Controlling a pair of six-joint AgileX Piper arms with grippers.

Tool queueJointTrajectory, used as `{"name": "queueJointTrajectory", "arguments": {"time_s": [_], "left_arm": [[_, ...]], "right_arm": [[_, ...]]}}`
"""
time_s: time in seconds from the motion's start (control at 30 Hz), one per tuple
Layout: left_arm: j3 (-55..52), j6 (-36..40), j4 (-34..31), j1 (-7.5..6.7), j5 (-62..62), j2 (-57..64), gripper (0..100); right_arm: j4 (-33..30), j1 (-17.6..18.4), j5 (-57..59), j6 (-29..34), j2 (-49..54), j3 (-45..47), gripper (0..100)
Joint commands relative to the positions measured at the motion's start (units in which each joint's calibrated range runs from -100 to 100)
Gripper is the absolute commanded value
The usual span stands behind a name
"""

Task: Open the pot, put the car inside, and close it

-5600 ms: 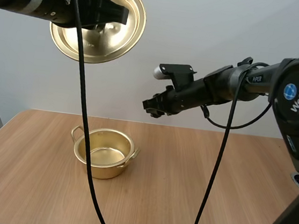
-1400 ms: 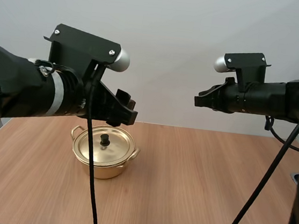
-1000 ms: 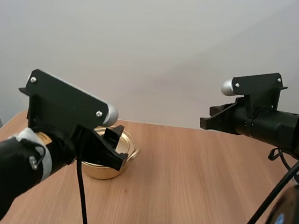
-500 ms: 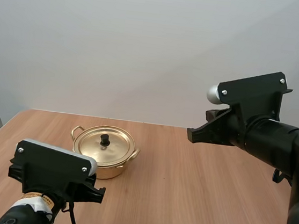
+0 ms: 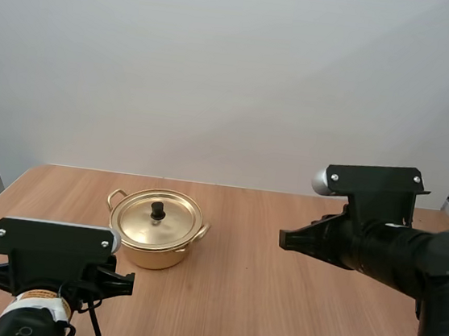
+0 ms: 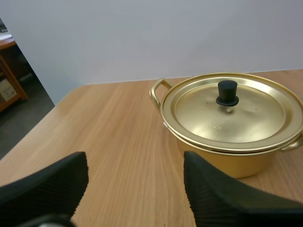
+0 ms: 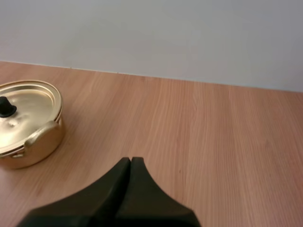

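so, per wrist views: l gripper (image 6: 135,165) spread wide near lidded pot (image 6: 222,158), r gripper (image 7: 130,161) pinched together

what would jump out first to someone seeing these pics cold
The shiny gold pot stands out, sitting left of middle on the wooden table with its lid on and a black knob on top. The left gripper is open and faces the pot from the near side. The right gripper is shut, over bare table to the pot's right.
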State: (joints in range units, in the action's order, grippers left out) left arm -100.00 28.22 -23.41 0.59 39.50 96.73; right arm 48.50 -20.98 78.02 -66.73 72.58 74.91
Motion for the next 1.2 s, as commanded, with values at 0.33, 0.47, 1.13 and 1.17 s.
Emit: {"name": "queueJointTrajectory", "arguments": {"time_s": [0.33,0.47,1.13,1.17], "left_arm": [[0.00,21.27,0.51,0.04,-1.64,-0.38,0],[0.00,21.27,0.51,0.04,-1.64,-0.38,0],[0.00,13.19,-4.24,-0.03,-18.64,-0.38,0],[0.00,12.32,-4.48,-0.03,-19.63,-0.38,0]], "right_arm": [[-2.05,16.57,-79.18,4.15,18.02,20.68,0],[0.96,16.57,-79.32,4.15,20.57,22.48,0],[-45.94,20.43,-46.13,54.49,27.42,25.09,0],[-46.07,20.74,-46.13,54.49,27.42,25.09,0]]}}
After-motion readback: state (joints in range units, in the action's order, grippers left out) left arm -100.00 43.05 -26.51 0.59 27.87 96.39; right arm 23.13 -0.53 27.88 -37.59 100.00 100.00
